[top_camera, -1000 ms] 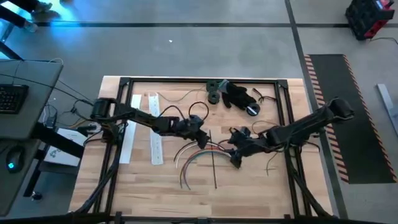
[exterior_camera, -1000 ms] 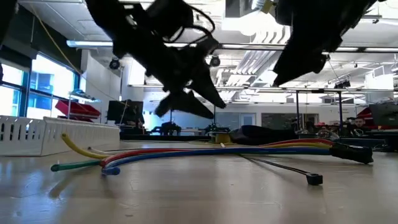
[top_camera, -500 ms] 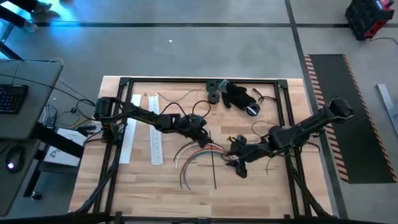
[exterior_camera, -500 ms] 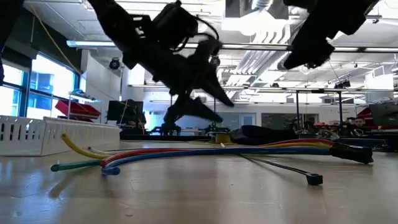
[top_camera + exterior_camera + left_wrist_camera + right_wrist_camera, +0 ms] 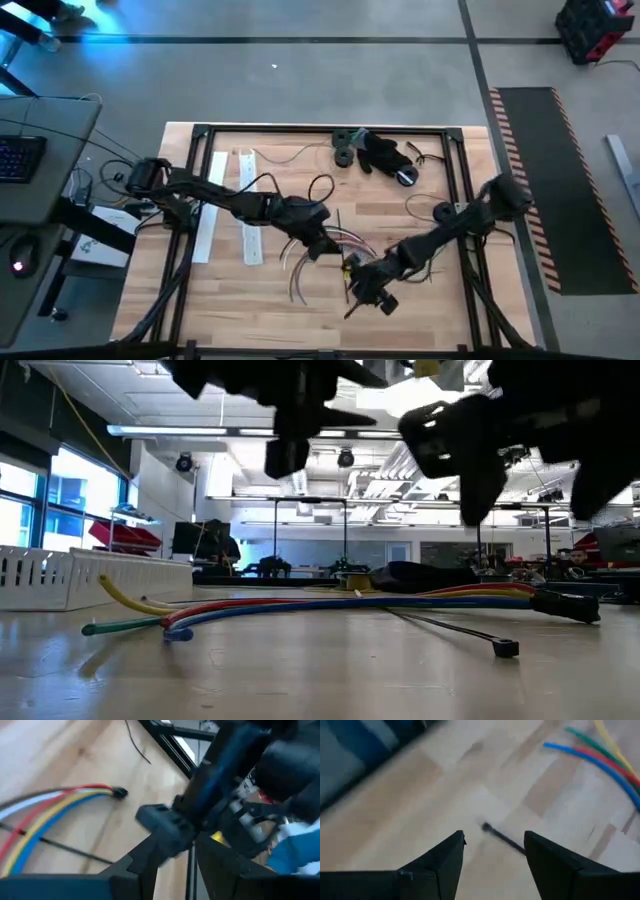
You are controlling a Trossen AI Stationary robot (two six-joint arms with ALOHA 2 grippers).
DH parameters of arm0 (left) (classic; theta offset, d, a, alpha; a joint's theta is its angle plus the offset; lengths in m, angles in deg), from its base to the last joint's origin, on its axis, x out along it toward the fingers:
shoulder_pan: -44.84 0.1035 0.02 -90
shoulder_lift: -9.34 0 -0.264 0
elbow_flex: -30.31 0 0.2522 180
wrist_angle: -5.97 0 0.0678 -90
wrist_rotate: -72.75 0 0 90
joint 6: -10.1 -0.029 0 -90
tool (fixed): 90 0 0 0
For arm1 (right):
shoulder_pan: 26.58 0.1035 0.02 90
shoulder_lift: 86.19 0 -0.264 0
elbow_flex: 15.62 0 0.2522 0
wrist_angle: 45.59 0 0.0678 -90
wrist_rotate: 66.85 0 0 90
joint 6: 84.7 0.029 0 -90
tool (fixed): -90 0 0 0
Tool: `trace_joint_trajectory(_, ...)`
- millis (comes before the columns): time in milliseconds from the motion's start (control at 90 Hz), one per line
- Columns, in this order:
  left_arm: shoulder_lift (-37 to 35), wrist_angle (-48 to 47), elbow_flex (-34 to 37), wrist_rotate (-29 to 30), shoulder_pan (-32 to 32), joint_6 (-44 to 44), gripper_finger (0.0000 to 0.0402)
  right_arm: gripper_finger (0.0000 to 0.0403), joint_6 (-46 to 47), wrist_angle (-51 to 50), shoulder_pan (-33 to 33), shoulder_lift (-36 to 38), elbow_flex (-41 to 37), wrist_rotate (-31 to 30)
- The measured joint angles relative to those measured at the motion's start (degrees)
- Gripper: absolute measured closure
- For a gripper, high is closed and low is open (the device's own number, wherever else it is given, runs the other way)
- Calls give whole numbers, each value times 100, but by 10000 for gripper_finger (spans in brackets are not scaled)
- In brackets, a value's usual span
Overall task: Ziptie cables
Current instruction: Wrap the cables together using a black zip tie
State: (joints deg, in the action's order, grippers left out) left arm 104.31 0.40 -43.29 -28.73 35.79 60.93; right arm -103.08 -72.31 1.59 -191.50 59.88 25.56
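Lying loosely curved mid-table: the bundle of thin coloured cables (image 5: 318, 248), beside a thin black zip tie (image 5: 450, 630). Hovering above them, left gripper (image 5: 322, 243), fingers spread. Hanging over open bare wood toward the table's front edge, right gripper (image 5: 492, 851), fingers also parted. No readable writing.

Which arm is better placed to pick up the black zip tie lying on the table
The right. Its open gripper hovers directly over the zip tie, whose end lies between its fingers. The left gripper is over the cables.
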Motion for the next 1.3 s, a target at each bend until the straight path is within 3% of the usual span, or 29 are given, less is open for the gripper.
trace_joint_trajectory(133, -103, -295, 0, 17, -185, -59, 289, 210, -478, -526, 50, -552, 552, -344)
trace_joint_trajectory(400, -119, -438, 2, 24, -535, -147, 289, 218, -733, -608, -39, -1059, 826, -223)
trace_joint_trajectory(522, -118, -444, 2, 26, -691, -149, 289, 264, -930, -561, -99, -1190, 829, -7)
trace_joint_trajectory(733, -118, -444, 2, 39, -860, -151, 289, 384, -969, -474, -102, -1261, 821, 58)
trace_joint_trajectory(878, -118, -445, 2, 38, -919, -148, 289, 399, -921, -298, -56, -1271, 810, -279)
trace_joint_trajectory(1000, -121, -438, 2, 35, -919, -143, 289, 402, -350, -165, 71, -1150, 798, -980)
trace_joint_trajectory(1300, -136, -457, 2, 35, -917, -297, 289, 403, 2464, -165, 67, -749, 640, -1845)
